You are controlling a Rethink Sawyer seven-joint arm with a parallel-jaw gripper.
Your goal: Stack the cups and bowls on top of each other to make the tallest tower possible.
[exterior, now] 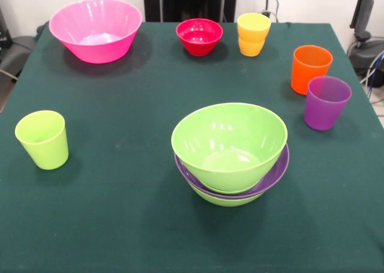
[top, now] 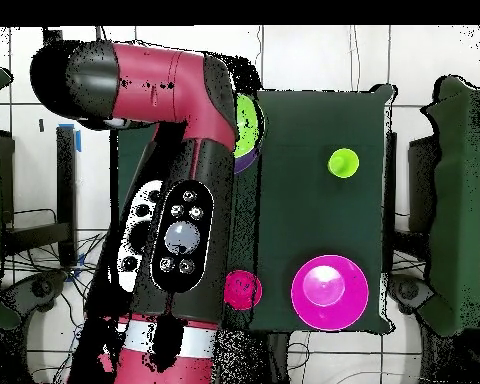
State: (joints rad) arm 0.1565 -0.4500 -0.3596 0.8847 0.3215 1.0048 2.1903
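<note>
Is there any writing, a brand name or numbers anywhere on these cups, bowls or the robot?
None can be read. The cups, the bowls and the green table are plain. The robot arm carries round buttons, but any marks on them are too small to read.

Front camera is looking down across the table [exterior: 120, 225] at moderate range; no pincer is showing here to place things by. Overhead camera is looking straight down, the arm [top: 174, 200] blocking much; both are sharing the pink bowl [exterior: 96, 30].

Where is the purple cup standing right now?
In the front view, the purple cup stands upright at the table's right side, just in front of the orange cup.
</note>
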